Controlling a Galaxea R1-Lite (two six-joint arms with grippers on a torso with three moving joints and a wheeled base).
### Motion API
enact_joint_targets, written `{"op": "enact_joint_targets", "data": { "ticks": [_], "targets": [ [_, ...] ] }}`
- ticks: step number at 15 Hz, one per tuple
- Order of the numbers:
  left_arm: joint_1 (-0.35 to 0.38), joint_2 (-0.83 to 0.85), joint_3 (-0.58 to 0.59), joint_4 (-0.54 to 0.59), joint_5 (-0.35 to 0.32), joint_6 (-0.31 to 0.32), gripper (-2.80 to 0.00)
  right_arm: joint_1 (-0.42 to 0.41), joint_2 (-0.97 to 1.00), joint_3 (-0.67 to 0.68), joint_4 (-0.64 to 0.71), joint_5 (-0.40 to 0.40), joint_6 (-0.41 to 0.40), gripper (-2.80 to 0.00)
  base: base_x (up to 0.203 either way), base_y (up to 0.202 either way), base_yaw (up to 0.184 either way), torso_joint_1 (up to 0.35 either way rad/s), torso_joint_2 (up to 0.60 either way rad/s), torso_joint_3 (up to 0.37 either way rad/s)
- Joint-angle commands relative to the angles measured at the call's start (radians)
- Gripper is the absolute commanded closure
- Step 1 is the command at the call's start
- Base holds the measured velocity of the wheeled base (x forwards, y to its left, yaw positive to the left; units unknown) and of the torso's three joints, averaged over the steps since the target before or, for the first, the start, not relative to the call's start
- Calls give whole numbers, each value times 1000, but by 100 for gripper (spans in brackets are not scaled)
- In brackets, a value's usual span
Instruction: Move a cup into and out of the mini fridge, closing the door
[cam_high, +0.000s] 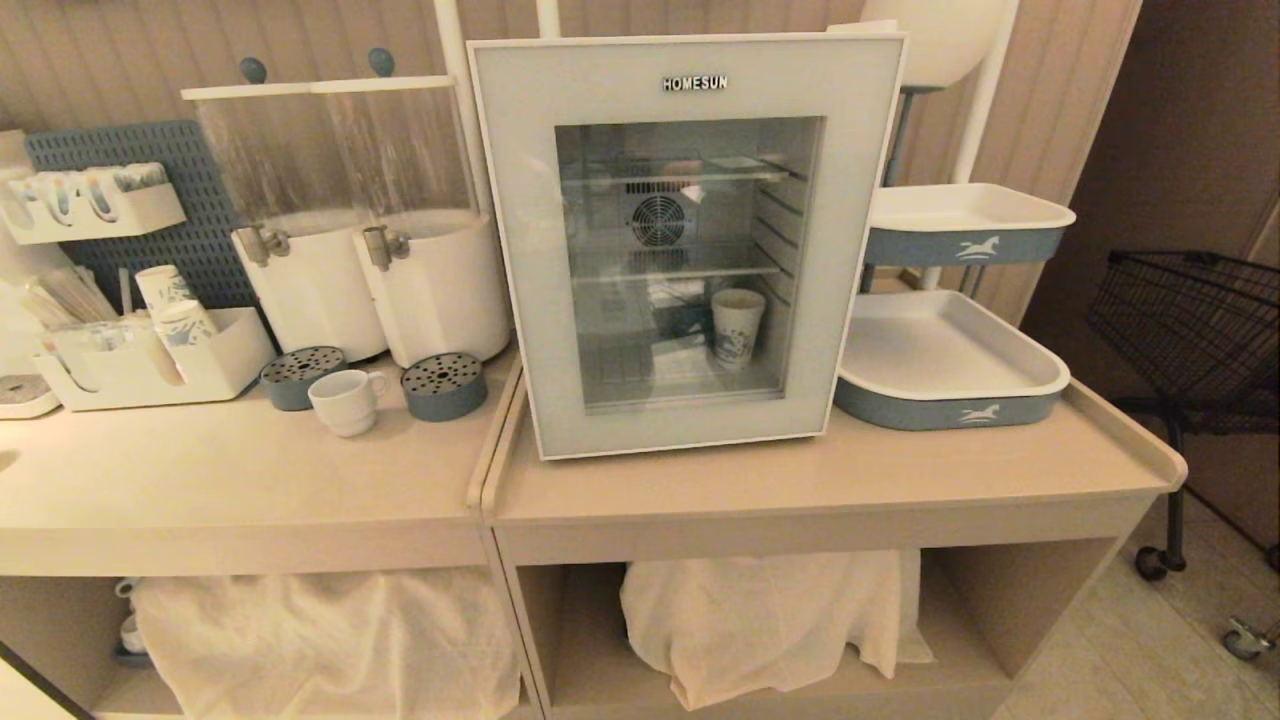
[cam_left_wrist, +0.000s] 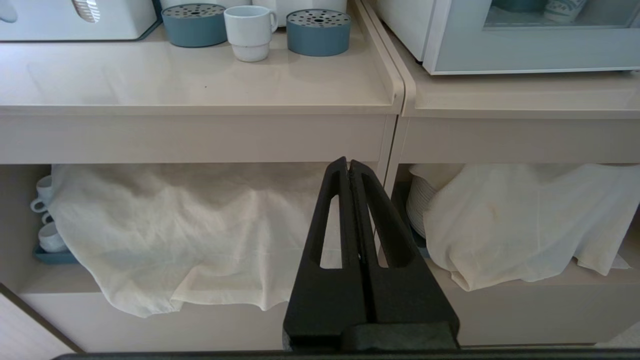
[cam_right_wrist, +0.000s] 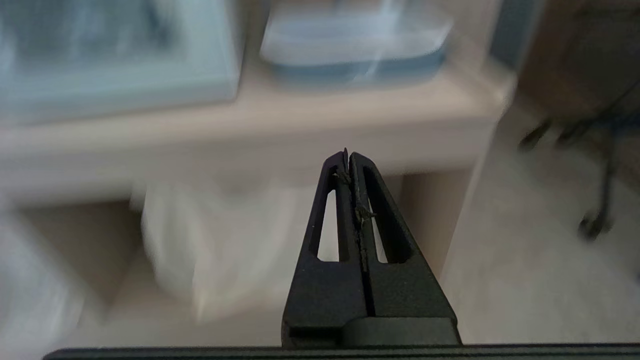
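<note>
Below the counter edge (cam_left_wrist: 200, 107), both claws, left (cam_left_wrist: 348, 165) and right (cam_right_wrist: 348, 155), pinched closed, empty.

I see a beige ribbed wall panel (cam_high: 120, 60) behind two pale beige benches (cam_high: 240, 480) set side by side. Cream cloths (cam_high: 330, 640) drape over their open lower shelves. To my right, a black wire cart on castors (cam_high: 1190, 320) stands on the pale tiled floor (cam_high: 1120, 650).
</note>
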Motion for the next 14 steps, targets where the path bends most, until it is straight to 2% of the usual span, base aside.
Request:
{"op": "enact_joint_targets", "data": {
  "ticks": [1, 2, 14],
  "targets": [
    [0, 1, 0, -1, 0, 0, 0, 0, 0, 10, 30, 17, 1, 0, 0, 0, 0, 0, 0, 0],
    [0, 1, 0, -1, 0, 0, 0, 0, -1, 16, -10, 23, 21, 0, 0, 0, 0, 0, 0, 0],
    [0, 1, 0, -1, 0, 0, 0, 0, 1, 16, -12, 23, 21, 0, 0, 0, 0, 0, 0, 0]
  ]
}}
